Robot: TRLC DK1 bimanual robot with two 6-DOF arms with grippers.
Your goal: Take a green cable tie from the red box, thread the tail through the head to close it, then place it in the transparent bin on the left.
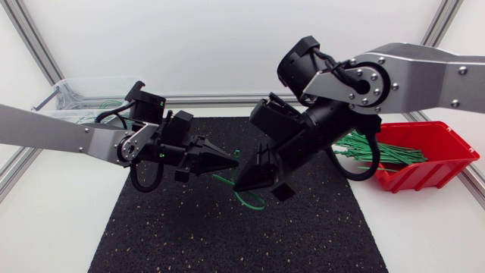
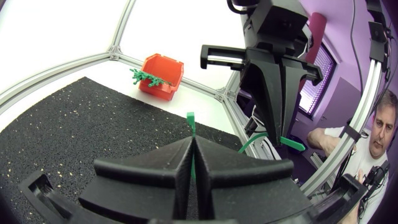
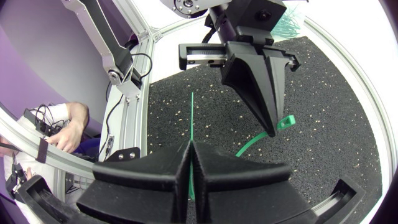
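The threading step looks to be in hand: one green cable tie (image 1: pixel 244 199) is held in the air over the black mat (image 1: pixel 189 243), bowed into a loop that sags between the two hands. The left hand (image 1: pixel 220 161) is clenched on the end with the blocky head, which pokes out just past its fingertips. The right hand (image 3: pixel 191 146) is clenched on the thin tail, whose free tip runs straight ahead of it. Tail and head appear apart, so the tie is probably not yet closed. Next, the tail tip must be lined up with the head's slot and fed through. The red box (image 1: pixel 424 155) lies right, the transparent bin (image 1: pixel 76 95) far left.
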